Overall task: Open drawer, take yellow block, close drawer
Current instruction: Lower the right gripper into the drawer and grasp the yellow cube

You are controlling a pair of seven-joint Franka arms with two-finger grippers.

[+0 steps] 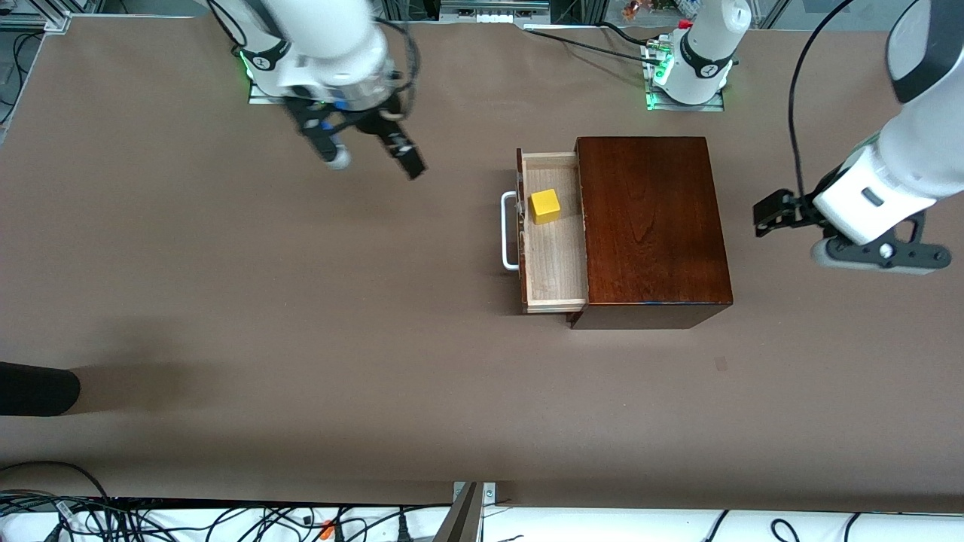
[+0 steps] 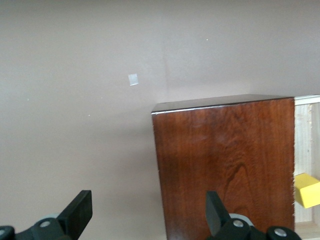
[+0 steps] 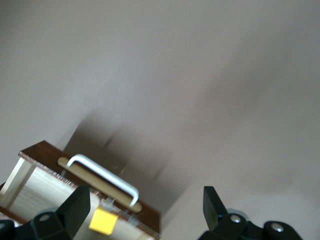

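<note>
We judge the first step done: the shallow pale-wood drawer [image 1: 556,233] with its white bar handle [image 1: 508,230] stands pulled out of the dark mahogany box [image 1: 649,226], and the small yellow cube [image 1: 544,205] still lies in it near its 12 o'clock end, so lifting and closing remain. Both the right gripper [image 1: 373,154], over bare brown desk [image 1: 226,301] at the drawer's 9 o'clock, and the waiting left gripper [image 1: 762,218], at the box's 3 o'clock, are spread and empty. The drawer walls and box front closely flank the cube, while the space above it is unobstructed.

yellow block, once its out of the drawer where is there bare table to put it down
Widest bare table lies in front of the drawer's handle, toward the right arm's end, under the open right gripper. Another patch lies nearer the front camera than the wooden box. The drawer is tight around the yellow block. The open left gripper waits beside the box.
</note>
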